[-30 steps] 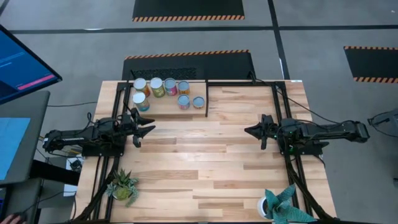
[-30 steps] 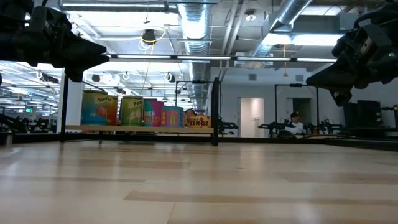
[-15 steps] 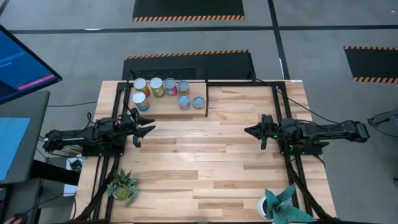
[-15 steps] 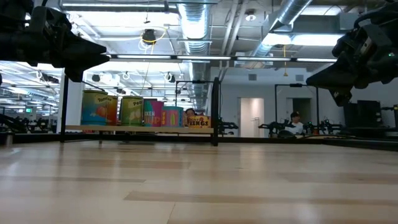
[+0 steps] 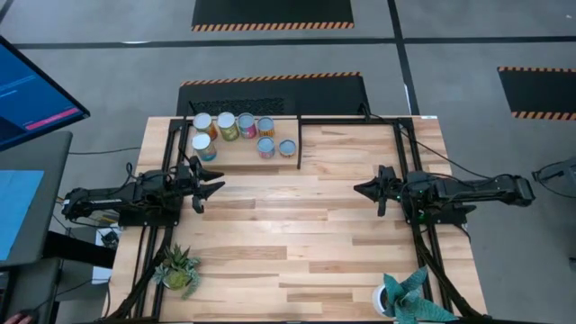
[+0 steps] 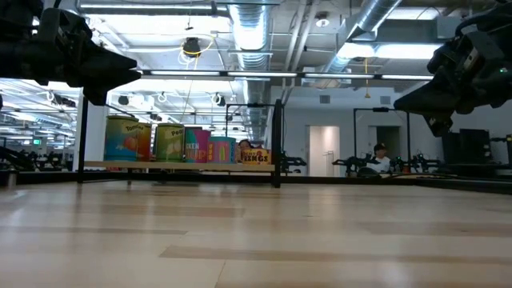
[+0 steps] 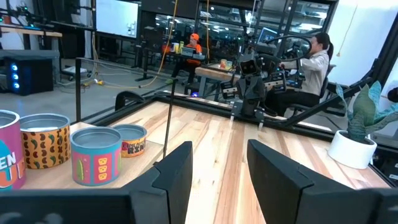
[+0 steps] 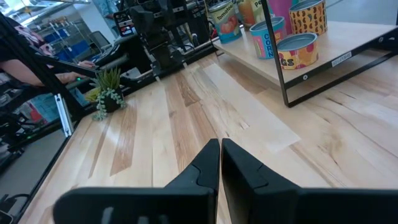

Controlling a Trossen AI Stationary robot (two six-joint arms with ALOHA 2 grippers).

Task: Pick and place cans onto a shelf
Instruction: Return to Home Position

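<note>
Cans (image 5: 246, 125): seven short metal cylinders with shiny silver or pale blue lids and printed labels in orange, yellow-green, pink and blue. All stand upright on shelf (image 5: 236, 157) in two loose rows, four along the far edge and three nearer. Most are touching or just beside a neighbour.

Shelf is a flat rectangular light-wood panel in a thin black metal frame. It sits at the far left part of counter (image 5: 306, 236), raised just off it per the low view. Counter is pale planked wood, smooth with a slight sheen, with black framing down both sides.

Left hand (image 5: 214, 184) hovers above the left side of counter, just on the near side of shelf, pointing toward centre. Its fingers (image 7: 176, 174) are flat, dark, matte blades, spread apart with nothing between them. Nearest of the cans is close by on its far side, not touching.

Right hand (image 5: 363, 190) hovers over the right side of counter, pointing toward centre, well apart from shelf and cans. Its fingers (image 8: 208, 163) are pressed together, nothing held.

The two hands face each other across counter. Low view shows both raised off the surface.

Two potted plants sit at the near edge: spiky green plant (image 5: 177, 268) on the left, broad-leaf plant (image 5: 407, 297) in a white pot on the right. Person (image 7: 316, 59) is seated in the room beyond.
</note>
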